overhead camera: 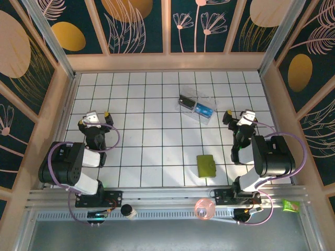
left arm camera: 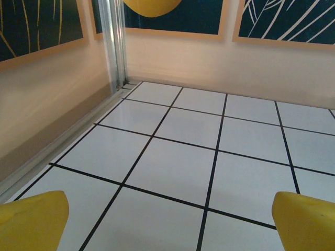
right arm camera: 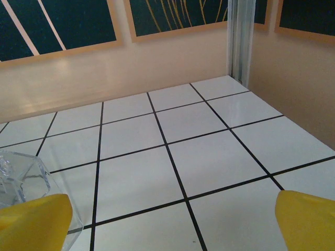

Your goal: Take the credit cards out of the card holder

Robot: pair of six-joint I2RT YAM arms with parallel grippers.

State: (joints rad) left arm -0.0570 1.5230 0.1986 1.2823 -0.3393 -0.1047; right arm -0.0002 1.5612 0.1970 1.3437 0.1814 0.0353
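Step in hand: the approach is judged not yet begun; nothing is held and the card holder (overhead camera: 205,166) is untouched.
Card holder, place: it is seen lying flat and closed on the white tiled table (overhead camera: 146,104), near the front edge, just left of the right arm's base.
Left gripper (overhead camera: 94,119): its jaws are seen spread wide apart with nothing between them; in the wrist view (left arm camera: 167,219) bare tile is seen between the yellow tips.
Right gripper (overhead camera: 242,116): its jaws are likewise spread wide and empty (right arm camera: 172,222); it is placed behind the holder and well apart from it.
How it is best done: the holder is probably best pinned at one cover by the nearer right arm, while the other cover is lifted by the left arm. A grip near the spine is to be avoided, since the fold could be clamped shut.
Risk: a thin, flat holder may be slid across the smooth tile rather than picked up.
Holder, contents: the credit cards cannot be seen while the covers are closed.
Clear plastic box (overhead camera: 197,106): it is set further back, right of centre, with dark and blue items inside; its corner is seen beside the right claw (right arm camera: 21,178). It is to be left alone.
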